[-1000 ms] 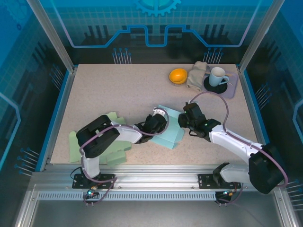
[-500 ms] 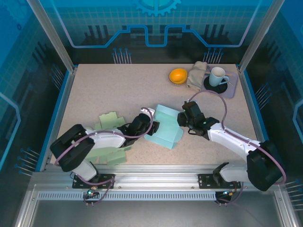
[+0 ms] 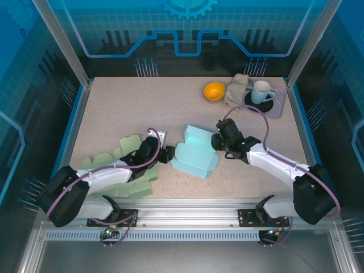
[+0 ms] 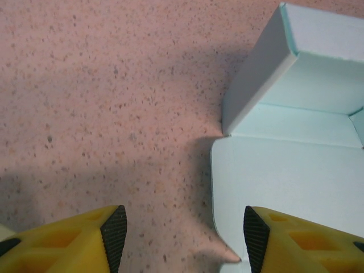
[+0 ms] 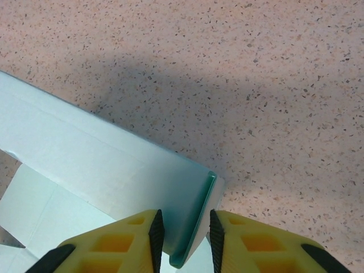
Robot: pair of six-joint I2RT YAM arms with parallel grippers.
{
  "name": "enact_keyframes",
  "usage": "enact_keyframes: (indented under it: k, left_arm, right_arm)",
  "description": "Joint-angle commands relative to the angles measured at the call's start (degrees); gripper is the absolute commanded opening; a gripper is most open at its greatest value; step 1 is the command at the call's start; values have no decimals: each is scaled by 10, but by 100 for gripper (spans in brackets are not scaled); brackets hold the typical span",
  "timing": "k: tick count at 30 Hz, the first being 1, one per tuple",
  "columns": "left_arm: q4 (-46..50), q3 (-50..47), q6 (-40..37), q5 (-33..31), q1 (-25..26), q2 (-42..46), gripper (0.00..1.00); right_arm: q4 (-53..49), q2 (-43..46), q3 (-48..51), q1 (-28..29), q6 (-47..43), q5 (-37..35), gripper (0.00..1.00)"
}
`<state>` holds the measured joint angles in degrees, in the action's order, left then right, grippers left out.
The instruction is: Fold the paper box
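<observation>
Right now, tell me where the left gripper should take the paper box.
Probably the upright wall of the paper box, pinched over its top edge from above by the open left gripper: it stands thin, while the near flap lies flat on the table.

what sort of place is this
Probably a robot test cell, not a home: a speckled table enclosed by an aluminium frame and blue panels, with flat green box blanks beside the paper box.

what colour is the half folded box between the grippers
Pale mint blue-green, plain with no print; the paper box shows best in the left wrist view.
</observation>
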<state>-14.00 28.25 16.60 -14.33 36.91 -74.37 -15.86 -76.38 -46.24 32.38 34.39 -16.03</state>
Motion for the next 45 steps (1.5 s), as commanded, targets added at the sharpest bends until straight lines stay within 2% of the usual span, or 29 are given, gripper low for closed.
enact_keyframes:
  k: [1,14,21,28,32,37,45]
  left_arm:
    - [38,-12,23,20,-3,26,60]
    - [138,-10,72,23,-3,88,60]
    - [199,-6,122,46,-3,126,60]
    - [231,-8,238,103,4,136,58]
    - [196,-26,263,121,10,123,58]
    - [114,-33,265,148,17,60,57]
    - [42,-18,260,147,26,-26,54]
  right_arm:
    - [-55,-9,-8,7,-12,9,33]
    - [-95,29,-65,5,-90,10,49]
    - [-123,66,-103,8,-243,33,52]
    - [-175,59,-149,24,-397,47,52]
    - [-200,43,-165,36,-417,18,52]
    - [-185,52,-148,40,-396,41,52]
    - [-194,74,-122,46,-388,53,52]
